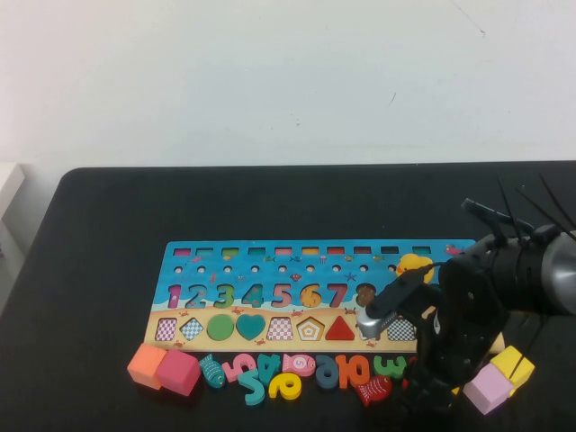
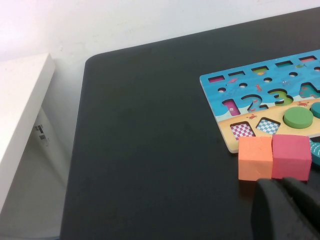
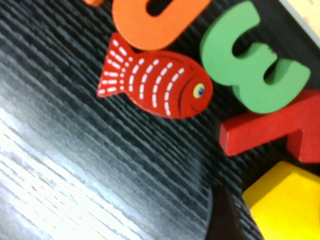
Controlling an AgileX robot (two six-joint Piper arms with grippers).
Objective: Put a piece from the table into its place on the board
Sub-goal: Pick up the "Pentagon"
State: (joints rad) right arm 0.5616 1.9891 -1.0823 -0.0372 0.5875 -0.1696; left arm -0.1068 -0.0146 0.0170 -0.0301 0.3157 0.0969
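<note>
The yellow pentagon piece (image 3: 287, 205) lies flat on the black table (image 1: 108, 270), next to a red 7 (image 3: 270, 130). In the high view my right arm hides it. My right gripper (image 1: 423, 394) is down at the table in front of the board's right end. In the right wrist view it (image 3: 280, 225) is open, with one finger (image 3: 216, 215) just beside the piece and a small gap between them. The board (image 1: 270, 270) has an empty pentagon slot (image 1: 310, 329). My left gripper (image 2: 287, 202) is shut and empty, near the orange cube (image 2: 255, 157), out of the high view.
Loose numbers and fish lie along the board's front edge: a red fish (image 3: 155, 87), a green 3 (image 3: 250, 65), an orange 0 (image 3: 155, 20). Orange (image 1: 146, 364) and pink (image 1: 180, 372) cubes sit front left. A yellow cube (image 1: 511, 363) and a lilac cube (image 1: 487, 389) sit front right.
</note>
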